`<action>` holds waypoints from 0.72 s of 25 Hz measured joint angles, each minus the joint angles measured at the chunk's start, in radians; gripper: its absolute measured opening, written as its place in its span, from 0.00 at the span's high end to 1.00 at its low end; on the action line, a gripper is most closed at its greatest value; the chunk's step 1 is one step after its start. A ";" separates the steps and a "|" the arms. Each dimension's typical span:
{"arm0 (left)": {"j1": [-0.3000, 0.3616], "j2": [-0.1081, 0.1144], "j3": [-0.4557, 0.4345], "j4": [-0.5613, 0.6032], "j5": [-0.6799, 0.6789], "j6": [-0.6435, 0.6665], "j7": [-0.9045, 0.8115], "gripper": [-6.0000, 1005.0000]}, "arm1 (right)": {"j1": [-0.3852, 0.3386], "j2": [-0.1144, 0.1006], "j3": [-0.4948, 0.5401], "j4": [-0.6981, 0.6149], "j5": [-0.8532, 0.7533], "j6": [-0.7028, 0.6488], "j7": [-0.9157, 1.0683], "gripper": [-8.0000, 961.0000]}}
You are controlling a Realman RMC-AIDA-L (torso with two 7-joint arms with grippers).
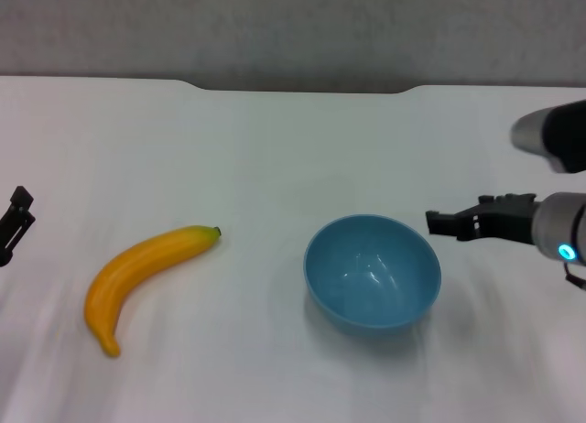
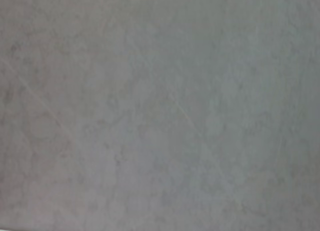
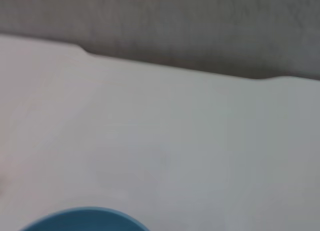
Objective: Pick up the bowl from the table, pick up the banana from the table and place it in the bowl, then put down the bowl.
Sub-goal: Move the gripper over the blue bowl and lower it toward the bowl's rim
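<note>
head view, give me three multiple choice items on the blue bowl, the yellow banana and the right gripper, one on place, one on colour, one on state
1. Where does the curved yellow-orange toy banana lie relative to the round glossy light-blue plastic bowl?
A. inside it
B. on the robot's left of it, apart
C. behind it, touching

2. What colour is the tip at the banana's far end?
A. dark
B. white
C. blue

3. What is the state of the bowl?
A. upside down
B. lifted by the right gripper
C. upright and empty on the white tabletop

Answers:
1 B, since bare table shows between the two.
2 A, since a small dark tip sits at the end nearer the bowl.
3 C, since its hollow faces up with nothing in it, and the right gripper is beside its rim, not gripping it. The left gripper is at the table's left edge.
</note>
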 joint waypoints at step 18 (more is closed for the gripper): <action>0.001 0.000 0.000 -0.002 0.000 -0.013 0.000 0.11 | 0.001 0.004 -0.191 0.093 -0.057 -0.137 0.199 0.11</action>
